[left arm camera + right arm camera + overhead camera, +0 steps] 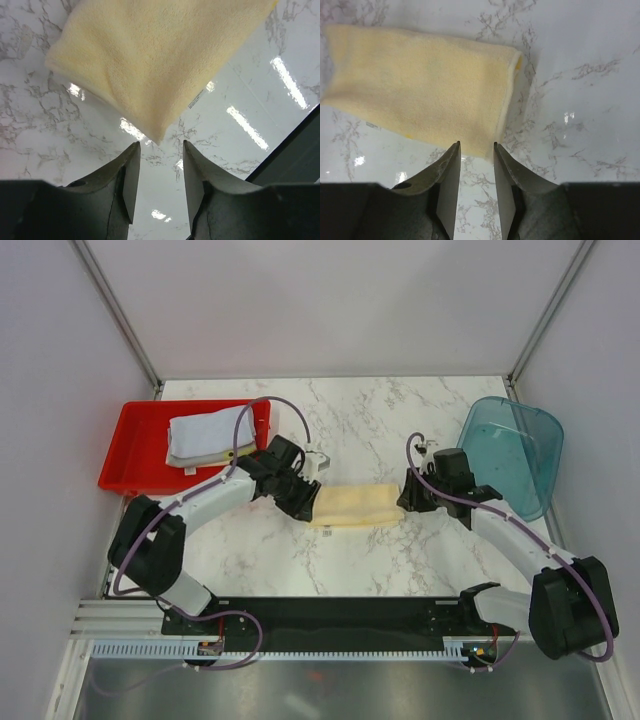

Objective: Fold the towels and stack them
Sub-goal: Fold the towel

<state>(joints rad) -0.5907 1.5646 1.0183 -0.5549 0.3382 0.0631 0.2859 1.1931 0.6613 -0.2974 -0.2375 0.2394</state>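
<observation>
A pale yellow towel (pixel 352 506) lies folded into a strip on the marble table, between my two grippers. My left gripper (pixel 306 502) is open and empty at its left end; in the left wrist view (pixel 161 144) the towel's corner (pixel 159 135) lies just ahead of the fingertips. My right gripper (pixel 404 500) is open and empty at the right end; in the right wrist view (pixel 476 145) the fingertips sit at the towel's near corner (pixel 485 145). Folded white and grey towels (pixel 205 438) are stacked in the red tray (pixel 140 450).
A translucent teal basket (pixel 515 452) stands upright at the right back of the table. The red tray sits at the left back. Enclosure walls stand on both sides. A black rail (pixel 330 625) runs along the near edge.
</observation>
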